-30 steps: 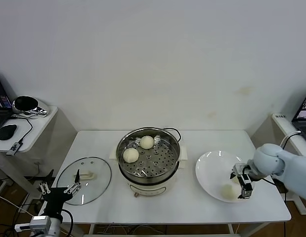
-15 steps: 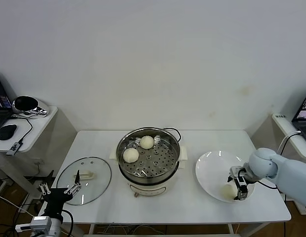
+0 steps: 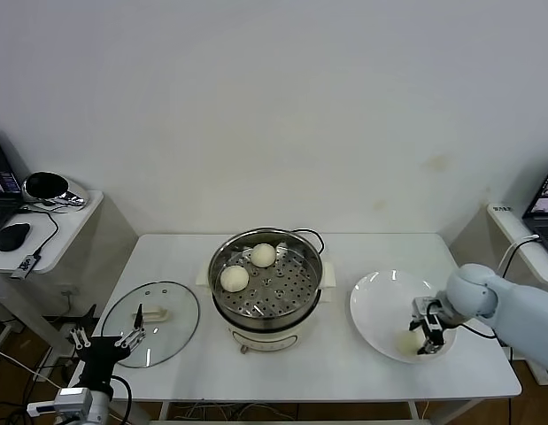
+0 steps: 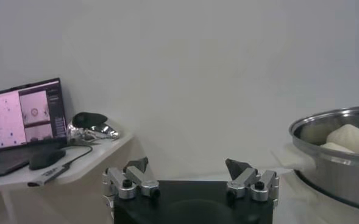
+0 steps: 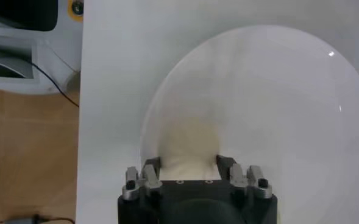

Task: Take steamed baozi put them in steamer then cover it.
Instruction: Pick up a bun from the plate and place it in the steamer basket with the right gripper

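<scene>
White table (image 3: 344, 372) holds a plate (image 3: 380, 301) where the right gripper (image 3: 426, 335) clenches 1 baozi (image 5: 188, 152); left gripper (image 4: 189, 176) hangs released.

Overhead head view; close wrist views

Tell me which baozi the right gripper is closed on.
The baozi on the plate, the near-side one, sits between the right gripper's fingers. Two others lie untouched on the steamer tray.
</scene>
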Motion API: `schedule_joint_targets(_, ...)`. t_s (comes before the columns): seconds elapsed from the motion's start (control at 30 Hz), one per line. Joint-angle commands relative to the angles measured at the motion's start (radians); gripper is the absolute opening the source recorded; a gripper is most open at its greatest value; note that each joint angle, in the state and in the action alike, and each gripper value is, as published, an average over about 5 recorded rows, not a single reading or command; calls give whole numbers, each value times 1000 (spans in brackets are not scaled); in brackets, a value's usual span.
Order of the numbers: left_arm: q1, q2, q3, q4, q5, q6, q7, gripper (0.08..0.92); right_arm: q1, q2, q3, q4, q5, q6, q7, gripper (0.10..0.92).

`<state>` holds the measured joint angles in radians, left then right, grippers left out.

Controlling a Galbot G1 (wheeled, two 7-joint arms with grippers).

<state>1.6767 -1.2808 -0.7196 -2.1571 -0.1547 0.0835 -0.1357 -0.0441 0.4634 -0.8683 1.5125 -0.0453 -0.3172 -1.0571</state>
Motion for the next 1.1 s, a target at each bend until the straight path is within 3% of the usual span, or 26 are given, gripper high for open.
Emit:
schedule_joint_targets(0.03, -5, 6, 1, 3, -2, 1, 0, 823, 182, -1, 15, -3, 65, 14, -63, 568)
schedule_joint_targets(0.33, -13, 14, 5, 3, -6, 2, -1, 823, 570, 114, -120, -22, 187, 38, -138, 568)
schedule_joint_targets(0.67, -10, 13, -7, 0, -12, 2, -1, 823, 767, 417, -290, -10, 336, 128, -26, 568)
schedule_joint_targets(1.1, -3, 0, -26, -10, -13, 1, -3, 823, 659, 710, -424, -54, 210, 416, 58, 577)
